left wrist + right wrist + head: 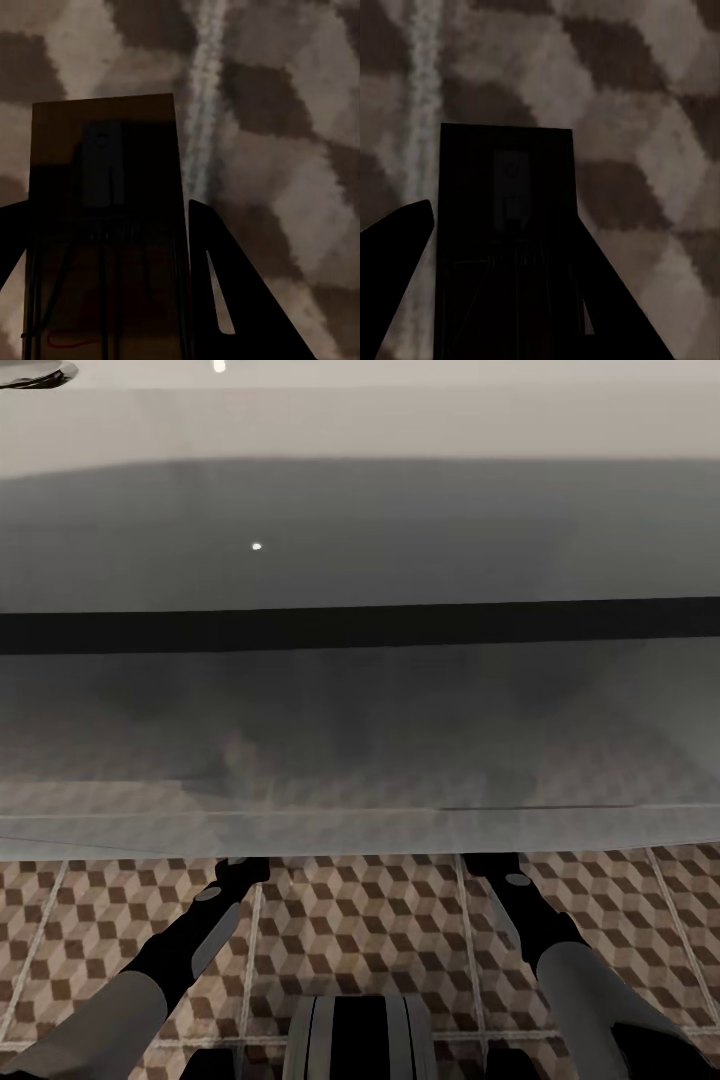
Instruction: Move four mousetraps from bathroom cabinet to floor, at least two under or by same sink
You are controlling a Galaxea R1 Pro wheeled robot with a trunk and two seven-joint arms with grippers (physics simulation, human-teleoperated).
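While both arms reach under the sink (360, 540), each gripper, left (105, 285) and right (502, 300), pinches a mousetrap (105, 165) (510, 195) over the bathroom floor (380, 920); neither looks set down yet.

Glossy white sink (360, 510) above matt, cube-printed bathroom floor (380, 920); a wooden mousetrap (105, 225) carries dark metal wire.

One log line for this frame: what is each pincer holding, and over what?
left pincer: shut on mousetrap | right pincer: shut on mousetrap | both under sink, over floor
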